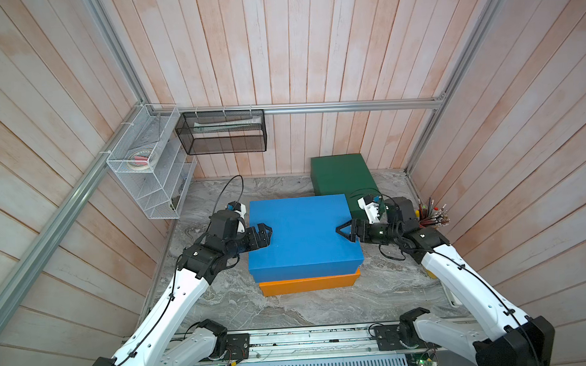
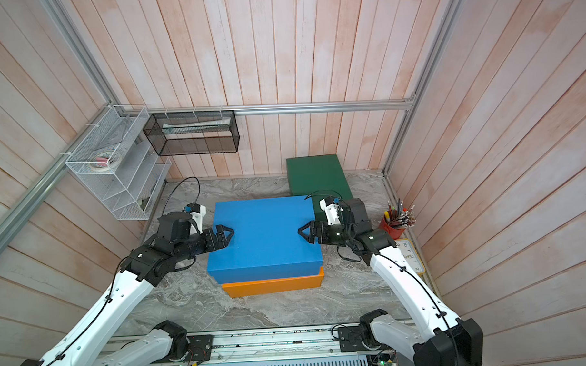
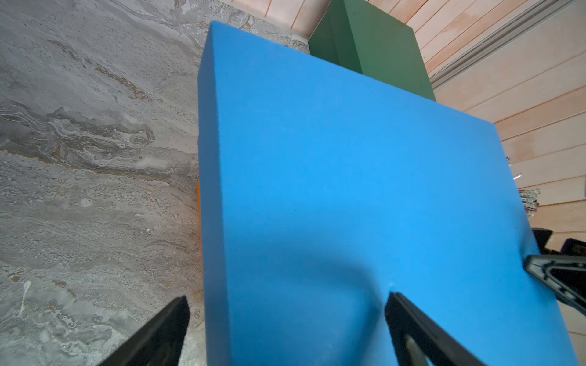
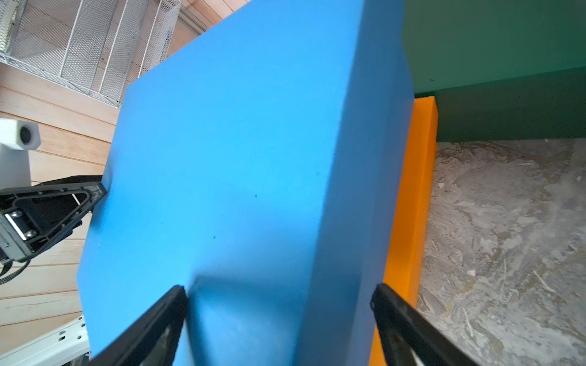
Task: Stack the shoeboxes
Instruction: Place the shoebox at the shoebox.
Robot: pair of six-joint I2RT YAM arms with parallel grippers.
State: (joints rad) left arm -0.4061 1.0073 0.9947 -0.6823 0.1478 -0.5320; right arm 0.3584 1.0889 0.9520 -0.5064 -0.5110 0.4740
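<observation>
The blue shoebox point(image 1: 303, 237) point(image 2: 263, 238) lies on the orange shoebox point(image 1: 308, 284) point(image 2: 271, 285), whose front and right rim stick out beneath it. The dark green shoebox point(image 1: 341, 175) point(image 2: 318, 173) sits on the floor behind them, against the back wall. My left gripper point(image 1: 266, 235) point(image 3: 288, 298) is open at the blue box's left end, one finger over the lid and one beside the wall. My right gripper point(image 1: 343, 234) point(image 4: 279, 289) is open at the right end, straddling that top edge the same way. Neither clamps the box.
A black mesh basket point(image 1: 223, 132) and a white wire rack point(image 1: 150, 165) hang on the walls at the back left. A red cup of pencils point(image 2: 393, 225) and a clock point(image 2: 411, 256) lie by the right wall, close behind my right arm. Marble floor point(image 1: 289, 311) lies in front.
</observation>
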